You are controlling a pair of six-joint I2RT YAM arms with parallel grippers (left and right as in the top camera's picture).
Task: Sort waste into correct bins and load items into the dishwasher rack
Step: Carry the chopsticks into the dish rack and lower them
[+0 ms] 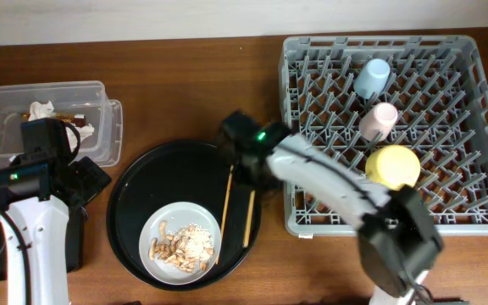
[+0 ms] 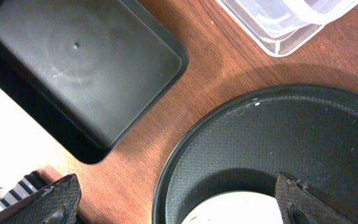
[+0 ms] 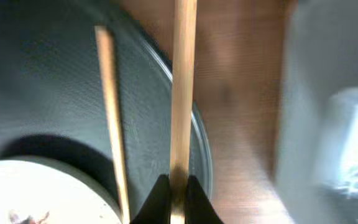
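Note:
My right gripper (image 1: 251,176) (image 3: 178,198) is shut on one wooden chopstick (image 3: 183,93) over the right side of the round black tray (image 1: 134,203). It shows in the overhead view as the right-hand stick (image 1: 248,219). The second chopstick (image 1: 225,212) (image 3: 110,112) lies beside it. The white-grey plate (image 1: 155,230) holds beige food scraps (image 1: 183,244). My left gripper (image 1: 91,180) (image 2: 179,208) is open and empty above the gap between the flat black tray (image 2: 73,62) and the round tray. The clear tub (image 1: 100,127) holds the white tissue (image 1: 41,109).
The grey rack (image 1: 312,212) on the right holds the light blue cup (image 1: 372,78), the pink cup (image 1: 379,120) and the yellow bowl (image 1: 392,166). The tub's corner (image 2: 284,31) is at the top of the left wrist view. The flat black tray lies mostly under my left arm.

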